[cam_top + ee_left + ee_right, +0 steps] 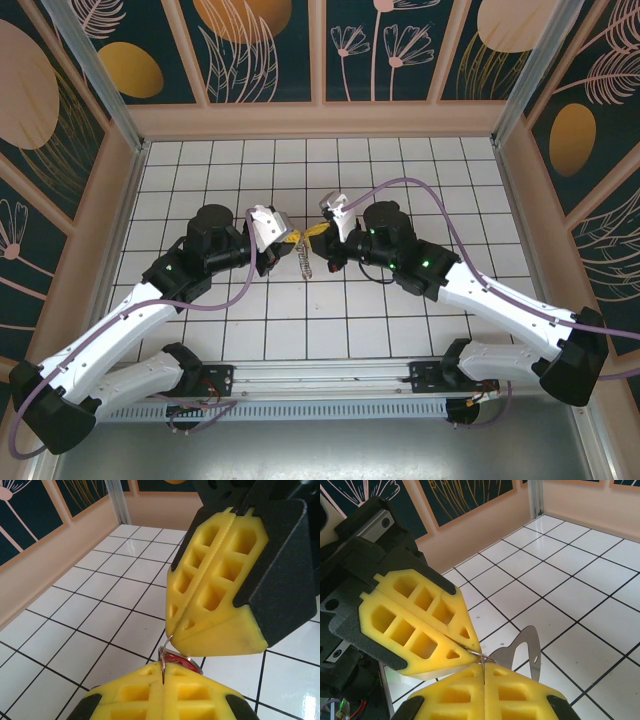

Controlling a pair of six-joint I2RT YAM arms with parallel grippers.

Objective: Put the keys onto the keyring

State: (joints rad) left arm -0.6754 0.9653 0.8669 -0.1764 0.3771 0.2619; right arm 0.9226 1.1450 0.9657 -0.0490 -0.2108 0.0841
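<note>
Both grippers meet tip to tip above the middle of the tiled floor. My left gripper [287, 238] [164, 672] is shut on a thin wire [166, 645], with the key's red tag [184, 661] and its silvery rim just behind the fingertips. The wire curves up to the tips of my right gripper [326, 230] [175, 628]. In the right wrist view my right gripper [484, 667] is shut on the keyring wire [481, 654], which also touches the left gripper's tips [472, 649]. A flat silvery metal piece [532, 650] sticks out beyond it. This metal piece dangles below the junction.
White tiled floor [400, 170] with black grid lines, enclosed by tan walls [110, 200] with patterned panels. Purple cables [440, 195] loop over both arms. A metal rail [320, 378] runs along the near edge between the arm bases.
</note>
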